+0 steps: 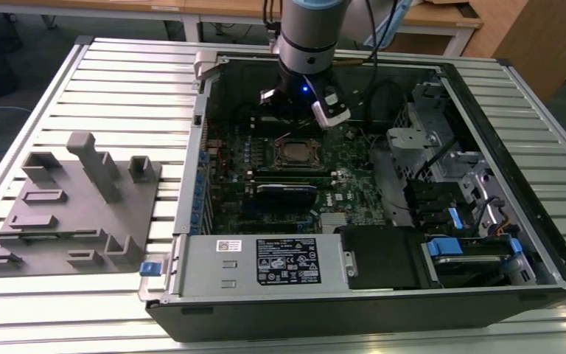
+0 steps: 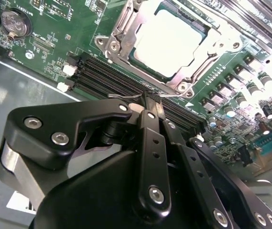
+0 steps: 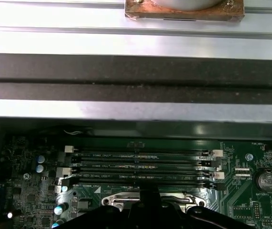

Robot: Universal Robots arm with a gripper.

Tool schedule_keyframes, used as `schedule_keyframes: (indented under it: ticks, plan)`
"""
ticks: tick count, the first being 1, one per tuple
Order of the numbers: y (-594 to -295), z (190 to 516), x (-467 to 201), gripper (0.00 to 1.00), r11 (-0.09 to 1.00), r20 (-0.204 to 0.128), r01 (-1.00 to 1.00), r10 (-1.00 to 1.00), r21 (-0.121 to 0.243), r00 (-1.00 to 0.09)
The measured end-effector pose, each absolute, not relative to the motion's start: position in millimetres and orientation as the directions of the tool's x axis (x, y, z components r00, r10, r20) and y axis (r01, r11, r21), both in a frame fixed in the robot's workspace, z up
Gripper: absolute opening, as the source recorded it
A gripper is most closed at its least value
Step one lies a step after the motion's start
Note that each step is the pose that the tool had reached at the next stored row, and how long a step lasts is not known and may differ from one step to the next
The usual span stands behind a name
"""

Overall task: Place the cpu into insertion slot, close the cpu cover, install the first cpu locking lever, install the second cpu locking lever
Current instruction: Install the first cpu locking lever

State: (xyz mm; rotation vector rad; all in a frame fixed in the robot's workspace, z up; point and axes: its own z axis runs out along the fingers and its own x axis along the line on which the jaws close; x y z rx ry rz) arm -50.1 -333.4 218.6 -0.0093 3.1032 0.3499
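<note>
Silver-topped, your one cpu (image 2: 166,40) is sitting in the insertion slot (image 2: 186,87) just beyond your hand (image 2: 147,101), with one cpu cover (image 2: 125,20) framing it. The hand's two fingers (image 2: 151,138) are pressing tip to tip above four memory slots (image 2: 112,78).

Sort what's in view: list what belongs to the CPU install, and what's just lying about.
Belongs to the job:
cpu
cpu cover, framing the cpu
gripper, close beside them

Just lying about:
grey moulded holder
power-supply box
coin battery
memory slots
</note>
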Motion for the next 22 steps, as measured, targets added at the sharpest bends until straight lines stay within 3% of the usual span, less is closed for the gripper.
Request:
schedule_keyframes:
  ticks: [22]
  plan:
    - [-330.3,218.6,-41.9,0.11,0.975,-0.019,-0.008,-0.004,0.223,-1.000]
